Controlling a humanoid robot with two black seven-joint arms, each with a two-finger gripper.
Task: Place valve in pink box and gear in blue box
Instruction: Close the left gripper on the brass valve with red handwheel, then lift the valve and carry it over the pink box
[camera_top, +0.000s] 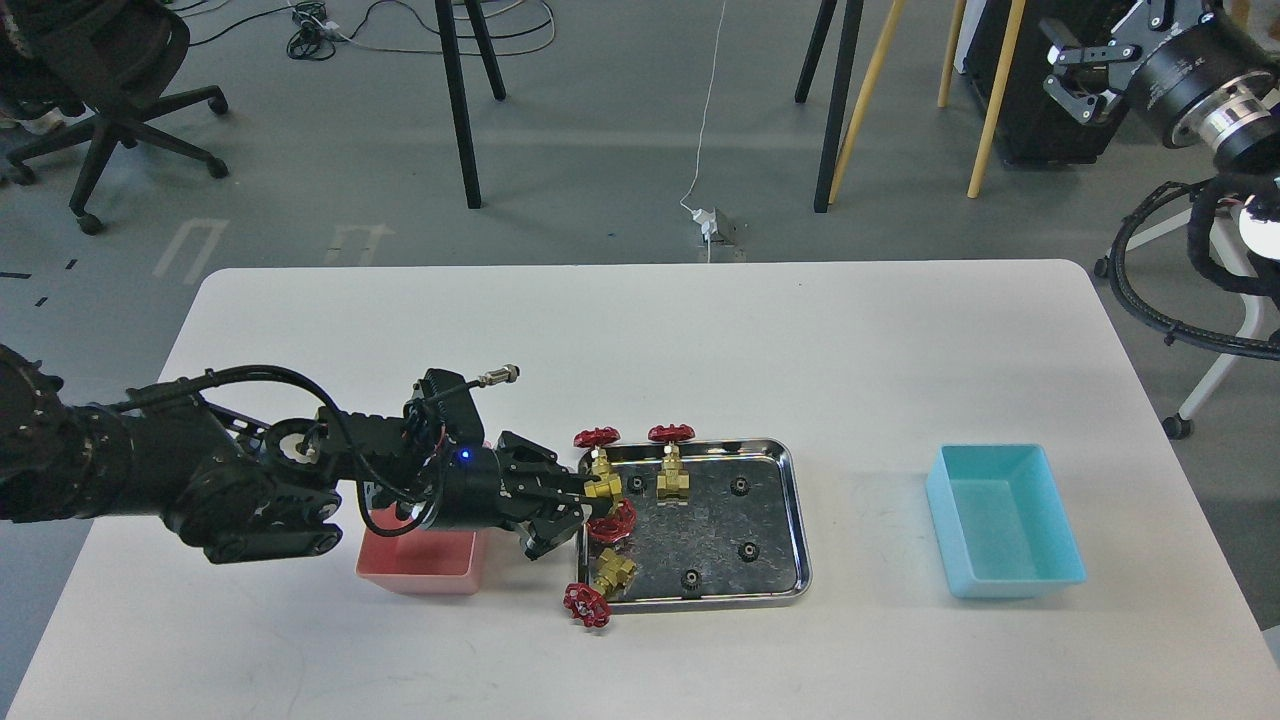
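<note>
My left gripper (572, 508) reaches over the left rim of the steel tray (797, 520). Its fingers are closed on the brass body of a valve (603, 487) there. A red handwheel (612, 522) sits just under the fingertips. Another valve (672, 478) stands upright at the tray's back. A third valve (606, 580) lies over the front left rim. Several black gears (739, 486) lie in the tray. The pink box (420, 568) is under my left wrist, partly hidden. The blue box (1005, 525) is empty at the right. My right gripper (1072, 62) hangs open, off the table at the top right.
The white table's edges (640, 265) run all round the work area. A black cable loop (1180, 300) and a chair leg are off the right side. Chair and stand legs are on the floor behind.
</note>
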